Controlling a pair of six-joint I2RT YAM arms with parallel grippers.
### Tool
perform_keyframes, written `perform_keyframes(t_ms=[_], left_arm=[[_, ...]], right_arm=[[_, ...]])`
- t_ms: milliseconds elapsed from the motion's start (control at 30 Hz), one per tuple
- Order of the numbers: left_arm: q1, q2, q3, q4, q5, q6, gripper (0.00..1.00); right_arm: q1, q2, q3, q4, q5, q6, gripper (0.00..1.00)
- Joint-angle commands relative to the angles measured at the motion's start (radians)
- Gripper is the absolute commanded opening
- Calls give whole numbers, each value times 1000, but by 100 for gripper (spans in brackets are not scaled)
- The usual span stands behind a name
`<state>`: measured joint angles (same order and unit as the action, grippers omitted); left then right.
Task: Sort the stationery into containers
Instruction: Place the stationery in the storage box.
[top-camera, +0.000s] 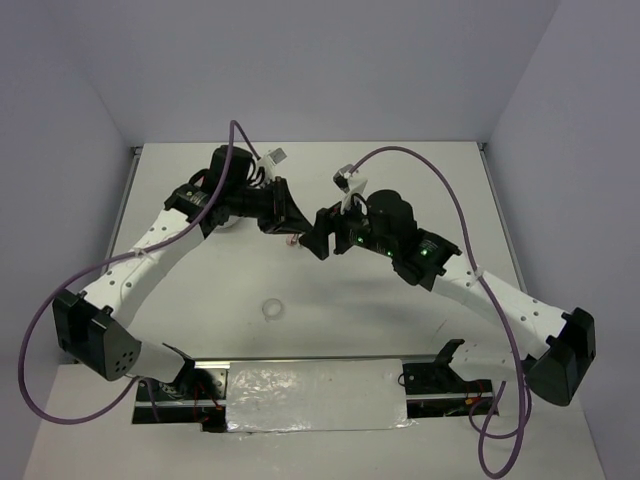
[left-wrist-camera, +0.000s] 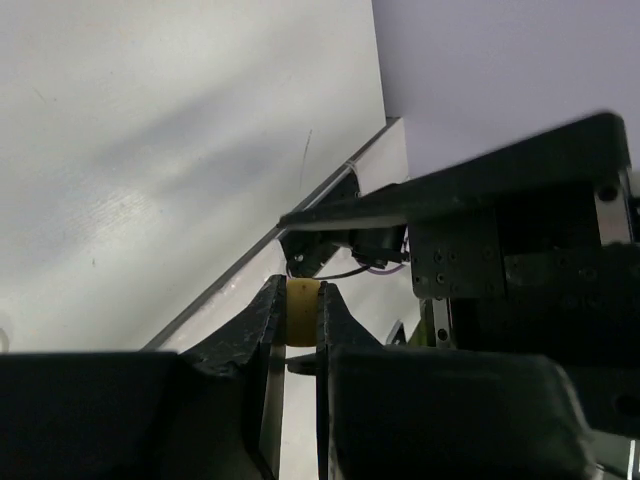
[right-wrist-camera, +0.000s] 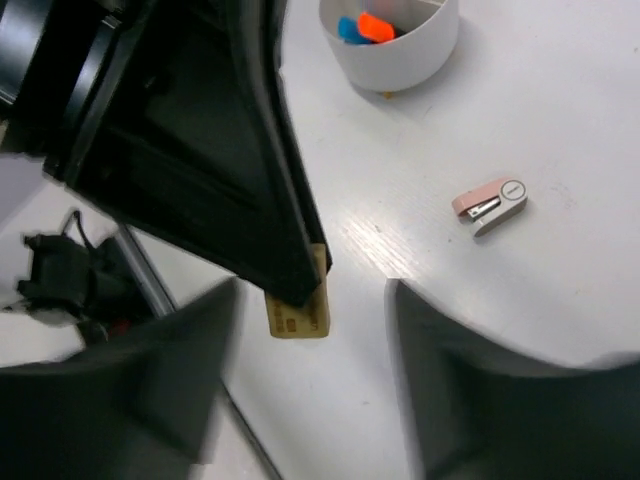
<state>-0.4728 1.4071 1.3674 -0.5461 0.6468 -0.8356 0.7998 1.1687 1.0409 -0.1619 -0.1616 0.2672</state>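
My left gripper (top-camera: 296, 222) is shut on a tan block (left-wrist-camera: 302, 312) and holds it above the table at the middle. The block also shows in the right wrist view (right-wrist-camera: 300, 312), pinched by the left gripper's black fingers (right-wrist-camera: 285, 270). My right gripper (right-wrist-camera: 312, 298) is open and empty, its fingers either side of that block, close below it; in the top view (top-camera: 319, 241) it faces the left gripper. The round whitish dish (right-wrist-camera: 405, 62) holds blue and orange pieces (right-wrist-camera: 360, 27). A small pink piece (right-wrist-camera: 489, 204) lies on the table. A clear tape ring (top-camera: 272, 310) lies nearer the arms' bases.
The dish is mostly hidden under the left arm in the top view (top-camera: 228, 224). A metal rail (left-wrist-camera: 250, 255) runs along the table's edge. Purple cables (top-camera: 420, 160) arc over both arms. A foil-covered bar (top-camera: 315, 395) lies between the bases.
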Motion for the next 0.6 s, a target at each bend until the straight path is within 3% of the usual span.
perform_keyframes(t_ms=[0, 167, 200, 300, 500, 567], left_arm=[[8, 7, 119, -95, -83, 78, 0], [80, 107, 272, -242, -482, 174, 0], [86, 125, 301, -253, -630, 181, 0], [111, 237, 409, -273, -890, 197, 0], [163, 525, 649, -275, -1165, 237, 0], [174, 582, 699, -276, -1194, 276, 0]], right_arm=[[-34, -24, 16, 93, 48, 33, 99], [-80, -95, -60, 76, 120, 92, 100], [-92, -115, -77, 76, 129, 99, 100], [-105, -191, -131, 88, 119, 116, 100], [-105, -266, -162, 7, 114, 122, 100], [-108, -287, -171, -4, 108, 122, 100]])
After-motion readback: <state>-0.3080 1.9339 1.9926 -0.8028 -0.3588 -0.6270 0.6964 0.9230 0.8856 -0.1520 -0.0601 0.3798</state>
